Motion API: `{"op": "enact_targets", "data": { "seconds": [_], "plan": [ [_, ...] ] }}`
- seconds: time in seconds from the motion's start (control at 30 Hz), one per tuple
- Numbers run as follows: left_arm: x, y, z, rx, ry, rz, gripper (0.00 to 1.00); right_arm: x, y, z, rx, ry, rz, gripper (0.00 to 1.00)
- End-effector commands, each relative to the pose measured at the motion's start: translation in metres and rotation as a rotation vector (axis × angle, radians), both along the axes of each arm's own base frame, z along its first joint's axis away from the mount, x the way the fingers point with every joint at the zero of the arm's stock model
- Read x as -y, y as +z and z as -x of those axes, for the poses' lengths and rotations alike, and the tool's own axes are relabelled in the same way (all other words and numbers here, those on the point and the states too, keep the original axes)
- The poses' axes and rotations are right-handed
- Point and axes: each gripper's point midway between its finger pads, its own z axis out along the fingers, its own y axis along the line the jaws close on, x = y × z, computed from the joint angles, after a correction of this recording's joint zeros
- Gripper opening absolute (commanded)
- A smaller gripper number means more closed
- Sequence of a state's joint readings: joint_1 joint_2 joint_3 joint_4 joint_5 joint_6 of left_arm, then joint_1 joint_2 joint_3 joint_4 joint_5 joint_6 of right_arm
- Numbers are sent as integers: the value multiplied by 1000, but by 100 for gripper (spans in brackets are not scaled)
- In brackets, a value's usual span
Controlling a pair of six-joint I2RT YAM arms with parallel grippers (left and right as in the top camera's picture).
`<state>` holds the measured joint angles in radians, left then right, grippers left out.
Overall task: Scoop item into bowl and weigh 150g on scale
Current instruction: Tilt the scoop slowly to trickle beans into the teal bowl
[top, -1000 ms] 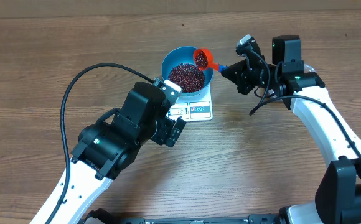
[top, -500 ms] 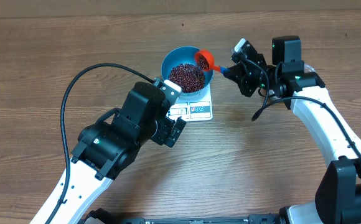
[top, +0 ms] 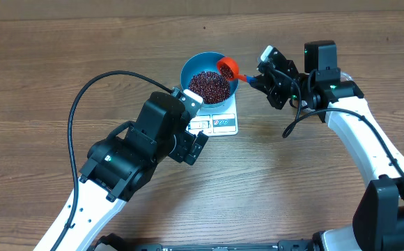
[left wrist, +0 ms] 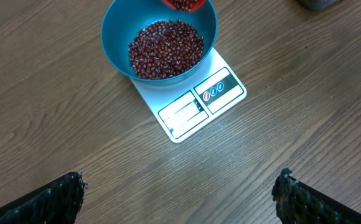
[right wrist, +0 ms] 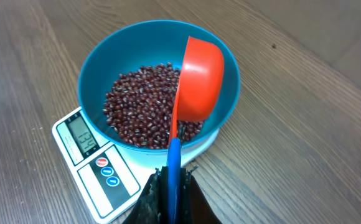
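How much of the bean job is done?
Done: a heap of beans sits in the blue bowl on the scale. In hand: the right gripper holds the red scoop tipped over the bowl. Left: the display looks like it reads a bit under the target, so probably a few more beans.

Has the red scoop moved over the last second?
Yes. The scoop has rolled about its handle, tipping toward the middle of the bowl, while staying over the same stretch of rim.
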<state>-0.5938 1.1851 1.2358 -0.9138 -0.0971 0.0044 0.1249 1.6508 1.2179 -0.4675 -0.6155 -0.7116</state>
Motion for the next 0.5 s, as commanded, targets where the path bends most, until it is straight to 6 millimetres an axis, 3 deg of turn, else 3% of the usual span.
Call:
{"op": "enact_targets", "data": {
  "seconds": [0.0,0.47],
  "plan": [
    [1,-2,0,-6,-15,-4,99,-8,11,2,45,69,-23,4],
    [1,-2,0,-6,-16,-4,100,-8,10,3,91,117,14,4]
  ]
}}
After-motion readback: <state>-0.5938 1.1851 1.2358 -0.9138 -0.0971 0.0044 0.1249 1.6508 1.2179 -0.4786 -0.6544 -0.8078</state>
